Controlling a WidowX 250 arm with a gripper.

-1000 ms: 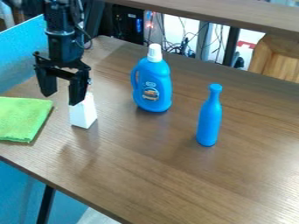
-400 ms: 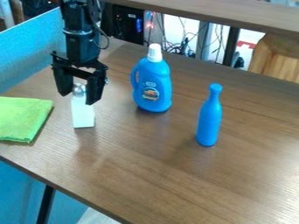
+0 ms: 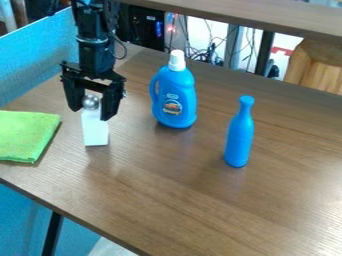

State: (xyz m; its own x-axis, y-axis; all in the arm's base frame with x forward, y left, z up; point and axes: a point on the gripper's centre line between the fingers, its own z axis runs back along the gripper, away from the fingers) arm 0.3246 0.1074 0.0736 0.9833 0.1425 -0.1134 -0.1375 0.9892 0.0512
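Green cloth point(image 3: 27, 136), blue bottles point(image 3: 239, 137), white block point(image 3: 95, 131) with silver top, brown wood-grained table point(image 3: 167, 187).

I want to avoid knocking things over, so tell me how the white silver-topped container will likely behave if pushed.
The white container stands upright, tall for its base, so a high push would probably tip it. Its flat sides suggest a stiff body, unlikely to roll far. The shiny, rounded silver top, between the open fingers of the hand, may be slippery.
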